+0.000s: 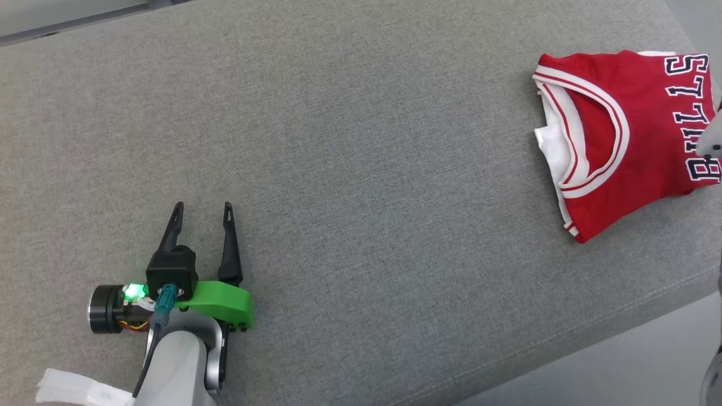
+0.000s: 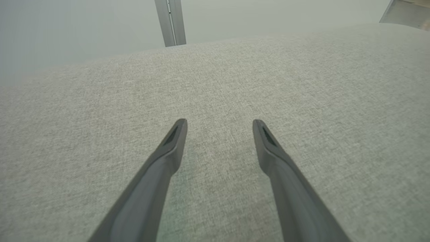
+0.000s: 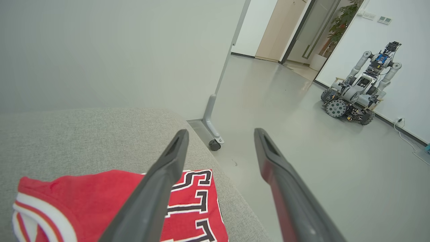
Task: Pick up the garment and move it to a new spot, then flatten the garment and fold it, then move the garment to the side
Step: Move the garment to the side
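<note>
The garment, a folded red jersey (image 1: 620,135) with white trim and dark "BULLS" lettering, lies at the far right of the grey cushioned surface (image 1: 366,169). My left gripper (image 1: 203,207) hovers open at the lower left, far from the jersey, and nothing lies between its fingers (image 2: 168,158). In the right wrist view my right gripper (image 3: 221,131) is open above the jersey (image 3: 84,201), holding nothing. Its fingers point past the surface's right edge toward the floor. A pale part of my right arm (image 1: 712,141) overlaps the jersey's right side in the head view.
The grey surface's front edge (image 1: 592,338) runs diagonally at the lower right, with pale floor (image 3: 302,134) beyond. A partition leg on a caster (image 3: 212,134) stands just past the far corner. Another wheeled robot (image 3: 361,89) is parked by the white wall.
</note>
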Controlling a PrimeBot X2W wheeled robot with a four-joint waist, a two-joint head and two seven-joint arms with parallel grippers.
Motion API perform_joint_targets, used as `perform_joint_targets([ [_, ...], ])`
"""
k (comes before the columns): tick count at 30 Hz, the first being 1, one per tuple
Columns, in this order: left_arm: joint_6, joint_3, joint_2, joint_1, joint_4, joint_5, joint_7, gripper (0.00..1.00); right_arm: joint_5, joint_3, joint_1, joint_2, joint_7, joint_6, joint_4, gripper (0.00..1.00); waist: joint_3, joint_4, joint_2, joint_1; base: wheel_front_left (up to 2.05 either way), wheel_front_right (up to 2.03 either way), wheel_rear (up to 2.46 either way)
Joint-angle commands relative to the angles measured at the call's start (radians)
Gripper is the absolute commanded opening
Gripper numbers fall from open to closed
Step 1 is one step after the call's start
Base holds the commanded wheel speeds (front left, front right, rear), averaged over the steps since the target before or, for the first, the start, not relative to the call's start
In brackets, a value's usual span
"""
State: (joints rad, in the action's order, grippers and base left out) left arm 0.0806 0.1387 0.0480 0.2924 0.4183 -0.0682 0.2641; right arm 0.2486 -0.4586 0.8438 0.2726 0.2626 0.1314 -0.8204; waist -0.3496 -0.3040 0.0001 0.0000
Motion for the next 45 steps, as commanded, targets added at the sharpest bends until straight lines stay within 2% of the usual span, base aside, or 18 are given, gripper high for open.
perform_joint_targets([
  [1, 0.004, -0.009, 0.006, 0.0, -0.004, 0.002, -0.001, 1.0, 0.008, 0.007, -0.022, -0.024, 0.003, -0.002, 0.028, 1.0, 0.005, -0.004, -0.0001, 0.0, 0.0, 0.0, 0.0],
  [8, 0.013, -0.059, 0.006, -0.012, -0.025, -0.002, -0.001, 1.0, -0.072, 0.117, -0.13, -0.122, 0.003, -0.002, 0.197, 1.0, 0.027, -0.001, -0.0001, 0.0, 0.0, 0.0, 0.0],
  [19, 0.016, -0.091, 0.005, -0.039, -0.037, -0.028, -0.001, 1.0, -0.219, 0.306, -0.308, -0.162, 0.003, -0.002, 0.316, 1.0, 0.073, 0.071, -0.0001, 0.0, 0.0, 0.0, 0.0],
  [29, 0.041, -0.076, 0.005, -0.075, -0.035, -0.068, -0.001, 1.0, -0.273, 0.398, -0.416, -0.196, 0.003, -0.002, 0.337, 1.0, 0.131, 0.176, -0.0001, 0.0, 0.0, 0.0, 0.0],
  [38, 0.023, -0.083, 0.005, -0.099, -0.021, -0.087, -0.001, 1.0, -0.275, 0.422, -0.464, -0.214, 0.003, -0.002, 0.315, 1.0, 0.194, 0.258, -0.0001, 0.0, 0.0, 0.0, 0.0],
  [45, 0.004, -0.094, 0.005, -0.127, -0.01, -0.094, -0.001, 1.0, -0.29, 0.432, -0.509, -0.22, 0.003, -0.002, 0.32, 1.0, 0.245, 0.279, -0.0001, 0.0, 0.0, 0.0, 0.0],
])
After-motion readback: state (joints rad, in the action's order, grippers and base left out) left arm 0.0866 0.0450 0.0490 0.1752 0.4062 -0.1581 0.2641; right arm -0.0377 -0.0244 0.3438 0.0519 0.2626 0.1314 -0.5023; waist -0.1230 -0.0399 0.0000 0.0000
